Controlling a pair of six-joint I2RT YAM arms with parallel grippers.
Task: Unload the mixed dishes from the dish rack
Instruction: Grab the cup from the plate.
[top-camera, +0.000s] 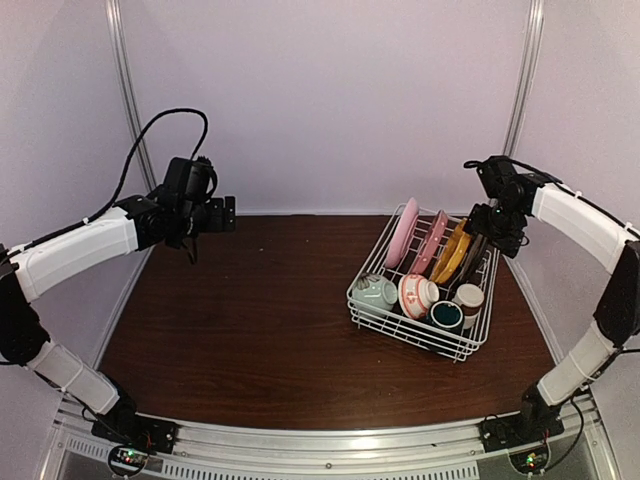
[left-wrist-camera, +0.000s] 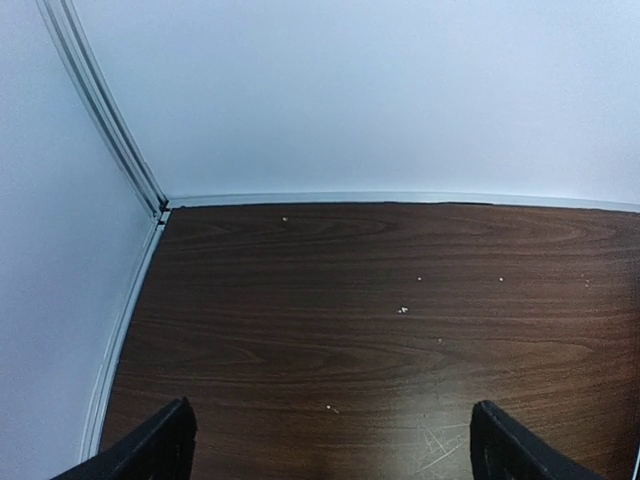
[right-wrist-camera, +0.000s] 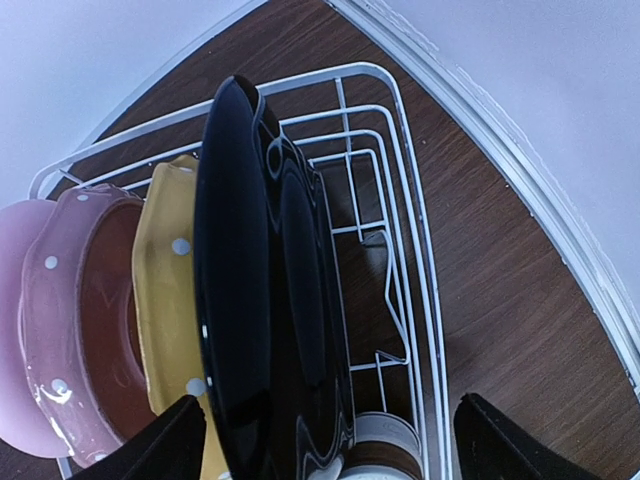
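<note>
The white wire dish rack (top-camera: 372, 268) stands on the right of the table. Upright in it are two pink plates (top-camera: 403, 232), a yellow dotted plate (top-camera: 452, 255) and a black plate (right-wrist-camera: 270, 300). At its front are a pale green bowl (top-camera: 373, 294), a red-patterned bowl (top-camera: 416, 296) and two small cups (top-camera: 447, 316). My right gripper (top-camera: 497, 232) hangs open just above the black plate at the rack's far right end, its fingers (right-wrist-camera: 165, 445) straddling the plate's top. My left gripper (top-camera: 222, 215) is open and empty, high over the far left of the table.
The dark wood table (top-camera: 250, 330) is closed in by white walls and a pale rail (left-wrist-camera: 130, 300) along its edges. The rack's right wall (right-wrist-camera: 425, 300) runs close to the table's right edge.
</note>
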